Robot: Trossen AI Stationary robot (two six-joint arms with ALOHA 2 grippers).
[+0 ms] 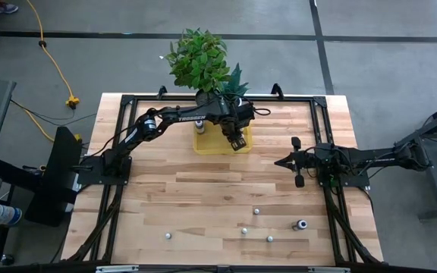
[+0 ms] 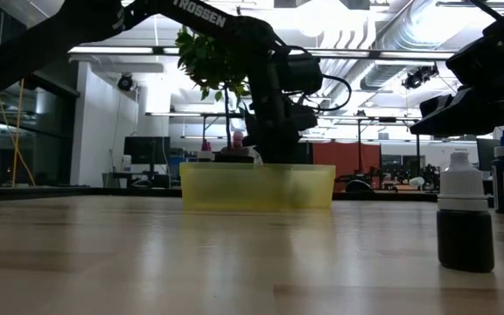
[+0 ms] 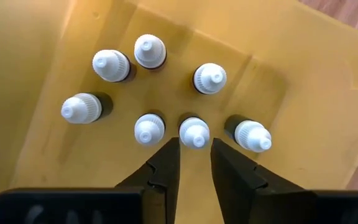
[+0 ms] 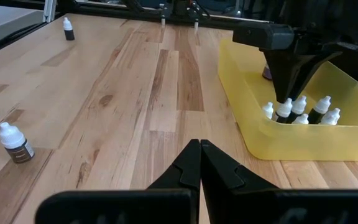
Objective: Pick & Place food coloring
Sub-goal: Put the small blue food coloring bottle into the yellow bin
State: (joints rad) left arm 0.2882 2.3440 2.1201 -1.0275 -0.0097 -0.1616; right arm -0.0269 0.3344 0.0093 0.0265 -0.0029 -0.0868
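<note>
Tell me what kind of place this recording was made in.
Probably a robotics lab or open workshop hall, not a home. The low view shows exposed ceiling ducts and desks with monitors behind the wooden table; the high view shows a bare concrete floor with a yellow extension cord.

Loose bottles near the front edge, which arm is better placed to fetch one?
Probably the right: its gripper waits shut over bare table, nearer the loose bottles. The left gripper is over the yellow tray, fingers just above the bottles.

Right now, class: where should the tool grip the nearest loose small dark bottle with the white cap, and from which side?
Grip the small dark bottle across its straight dark body, under the wider white cap, probably coming from above. It stands upright and alone on the wooden table, so both sides are free.
</note>
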